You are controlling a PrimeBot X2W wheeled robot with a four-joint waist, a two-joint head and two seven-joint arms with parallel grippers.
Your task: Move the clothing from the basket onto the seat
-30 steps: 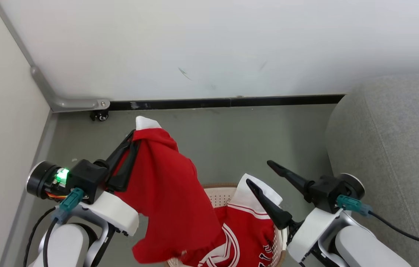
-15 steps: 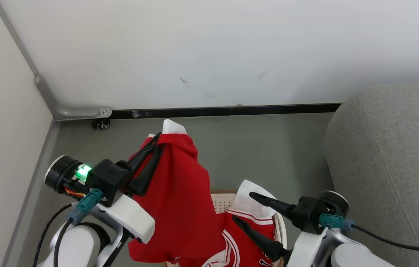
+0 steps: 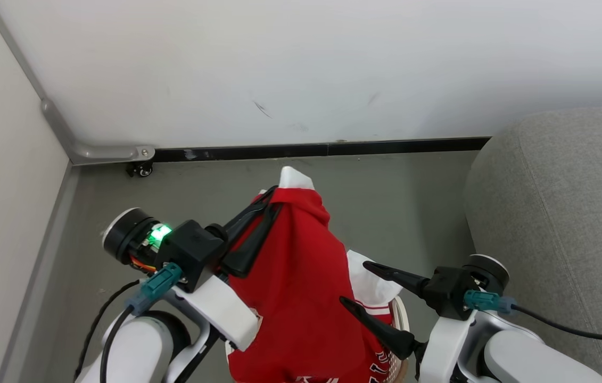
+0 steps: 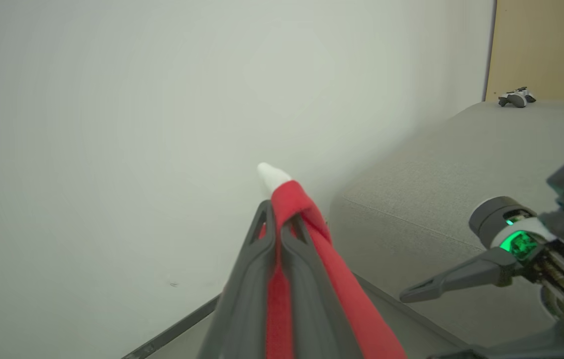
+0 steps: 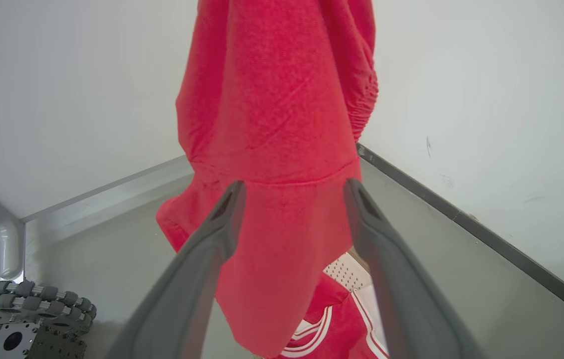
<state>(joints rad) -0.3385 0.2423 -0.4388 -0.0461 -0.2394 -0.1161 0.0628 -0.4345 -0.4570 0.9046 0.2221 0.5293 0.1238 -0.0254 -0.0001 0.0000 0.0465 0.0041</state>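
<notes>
One plain red garment (image 3: 301,298): pinched at its top in the closed left gripper (image 3: 270,196), hung lengthwise above the basket (image 3: 404,319). Seat (image 3: 561,202): located to the right, beyond the empty, spread right gripper (image 3: 354,282). Striped jersey (image 5: 334,304): lodged in the basket.

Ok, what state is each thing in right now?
Left gripper: shut on the plain garment.
Right gripper: open, empty.
Plain garment: lifted, hanging over the basket.
Jersey: lying in the basket.
Basket: upright on the floor.
Sofa: no clothing on the visible part.
</notes>
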